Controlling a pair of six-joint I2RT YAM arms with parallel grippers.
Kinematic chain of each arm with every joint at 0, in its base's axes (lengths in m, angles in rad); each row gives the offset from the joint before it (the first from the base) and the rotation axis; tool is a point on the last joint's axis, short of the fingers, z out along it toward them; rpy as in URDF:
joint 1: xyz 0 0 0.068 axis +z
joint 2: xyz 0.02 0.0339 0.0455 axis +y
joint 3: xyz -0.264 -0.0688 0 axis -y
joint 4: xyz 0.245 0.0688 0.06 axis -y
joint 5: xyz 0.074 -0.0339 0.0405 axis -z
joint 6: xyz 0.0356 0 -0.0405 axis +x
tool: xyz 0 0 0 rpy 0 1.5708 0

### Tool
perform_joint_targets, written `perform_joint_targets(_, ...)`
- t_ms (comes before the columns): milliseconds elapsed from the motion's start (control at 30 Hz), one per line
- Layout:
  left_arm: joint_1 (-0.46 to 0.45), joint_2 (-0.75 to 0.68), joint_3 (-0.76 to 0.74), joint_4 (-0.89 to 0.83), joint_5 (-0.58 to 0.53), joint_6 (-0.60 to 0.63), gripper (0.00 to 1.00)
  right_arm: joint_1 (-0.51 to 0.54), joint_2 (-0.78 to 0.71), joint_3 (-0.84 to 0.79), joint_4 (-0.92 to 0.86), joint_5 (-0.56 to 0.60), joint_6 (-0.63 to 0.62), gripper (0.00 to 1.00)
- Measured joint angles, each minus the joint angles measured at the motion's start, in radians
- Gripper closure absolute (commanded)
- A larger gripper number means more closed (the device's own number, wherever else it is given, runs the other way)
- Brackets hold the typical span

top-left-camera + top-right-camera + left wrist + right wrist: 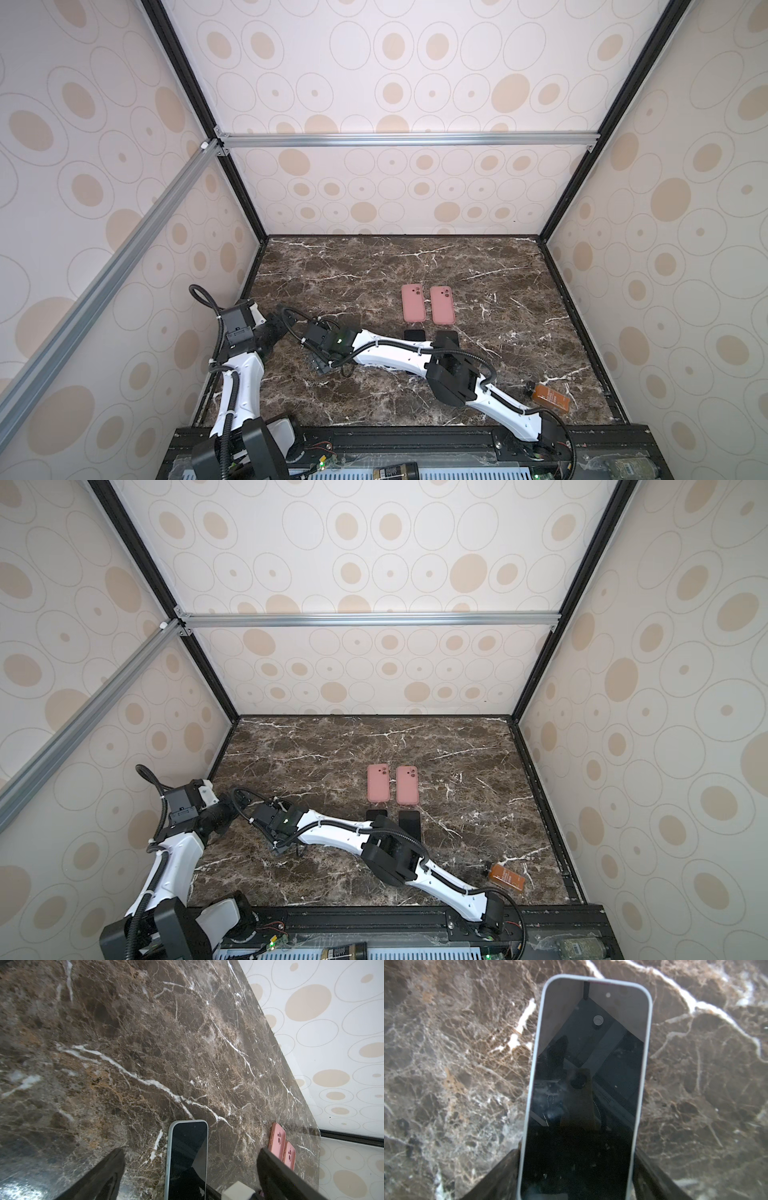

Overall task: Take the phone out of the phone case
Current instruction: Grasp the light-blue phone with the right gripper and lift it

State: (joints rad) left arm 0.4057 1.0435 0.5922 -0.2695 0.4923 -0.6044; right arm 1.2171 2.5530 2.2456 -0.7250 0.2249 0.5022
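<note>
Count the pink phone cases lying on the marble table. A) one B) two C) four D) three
B: a left pink case and a right pink case lie side by side on the marble table, and no other pink case shows in any view.

both arms wear glossy white moulded shells (390,357) between blocky matte black joint housings (451,378). ribbed black cable conduits (399,344) run alongside the links. a small green light (340,341) glows on one wrist. the tapered black fingers (108,1174) are plain and flat-sided.
</note>
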Motion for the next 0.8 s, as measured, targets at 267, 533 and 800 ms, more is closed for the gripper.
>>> perform_joint_targets(267,-0.133,0.000,-0.036,0.050,0.000,-0.030,0.01,-0.036,-0.233,-0.392,0.104,-0.042,0.059,0.25)
perform_joint_targets(533,-0.311,0.001,-0.073,0.128,-0.011,-0.122,0.03,-0.120,-0.479,-0.792,0.319,-0.166,0.181,0.28)
perform_joint_targets(800,-0.516,0.064,-0.124,0.261,-0.033,-0.239,0.13,-0.216,-0.615,-1.070,0.668,-0.337,0.341,0.31)
